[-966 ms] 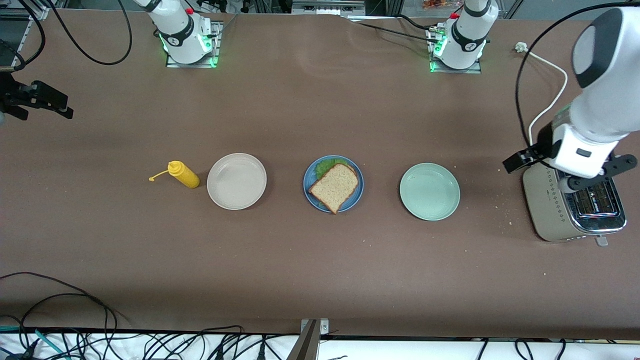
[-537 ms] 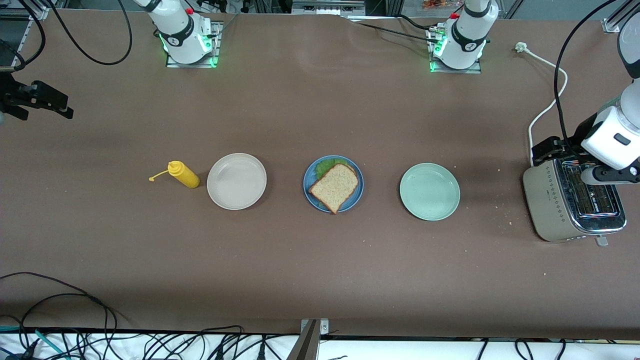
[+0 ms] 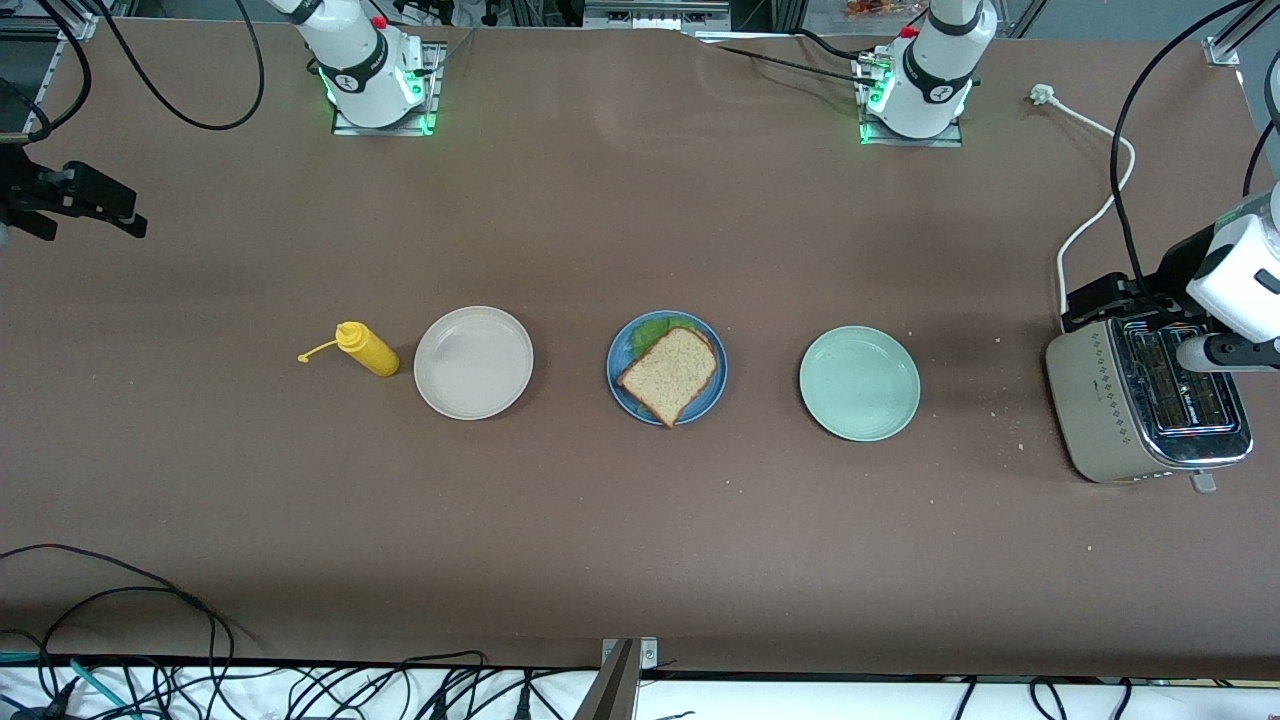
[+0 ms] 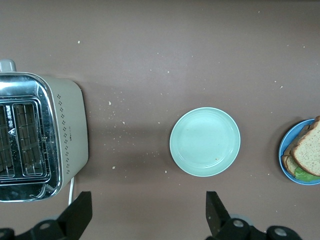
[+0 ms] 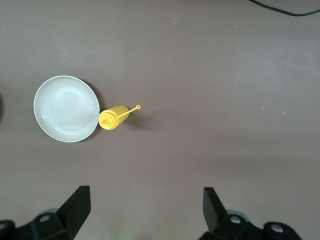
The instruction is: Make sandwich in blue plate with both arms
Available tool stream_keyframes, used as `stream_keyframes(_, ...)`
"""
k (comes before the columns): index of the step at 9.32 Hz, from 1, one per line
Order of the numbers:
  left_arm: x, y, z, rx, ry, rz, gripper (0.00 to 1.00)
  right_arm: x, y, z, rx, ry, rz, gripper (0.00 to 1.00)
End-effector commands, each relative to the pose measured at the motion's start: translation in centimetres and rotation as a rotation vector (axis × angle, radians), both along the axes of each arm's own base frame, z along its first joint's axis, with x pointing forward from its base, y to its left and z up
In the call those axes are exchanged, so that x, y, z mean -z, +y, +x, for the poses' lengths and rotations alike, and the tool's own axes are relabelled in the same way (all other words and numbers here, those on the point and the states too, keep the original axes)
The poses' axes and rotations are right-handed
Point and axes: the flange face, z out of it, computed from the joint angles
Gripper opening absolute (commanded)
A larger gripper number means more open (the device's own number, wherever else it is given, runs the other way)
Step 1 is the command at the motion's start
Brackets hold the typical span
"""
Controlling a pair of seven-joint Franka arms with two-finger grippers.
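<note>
Left hand (image 4: 145,220) hangs wide and empty above the toaster (image 3: 1140,405), at the bench's (image 3: 640,550) 3 o'clock edge in the front view. Right hand (image 5: 145,215), equally wide and empty, waits at 9 o'clock. Sandwich (image 3: 668,374) lies on the blue plate (image 3: 616,352) mid-bench, top slice turned diamond-wise, one corner toward 6 o'clock, lettuce (image 3: 655,329) peeking at 12.

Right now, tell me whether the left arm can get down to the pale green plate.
Probably yes. The left tool is open, holds nothing and hangs above bare table beside the toaster; nothing lies between it and the pale green plate.
</note>
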Motion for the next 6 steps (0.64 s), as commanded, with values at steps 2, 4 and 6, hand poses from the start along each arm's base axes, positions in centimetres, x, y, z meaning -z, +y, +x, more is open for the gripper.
stream_keyframes(2,-0.31,0.10,0.21,0.017,0.006,-0.030,1.00,-0.63,0.29,0.09,0.004,0.007,0.010,1.00)
stream_keyframes(4,-0.31,0.10,0.21,0.015,0.006,-0.030,1.00,-0.72,0.29,0.05,0.007,0.006,0.010,1.00)
stream_keyframes(6,-0.31,0.13,0.21,0.015,0.006,-0.027,1.00,-0.74,0.71,-0.09,0.003,0.007,0.010,1.00)
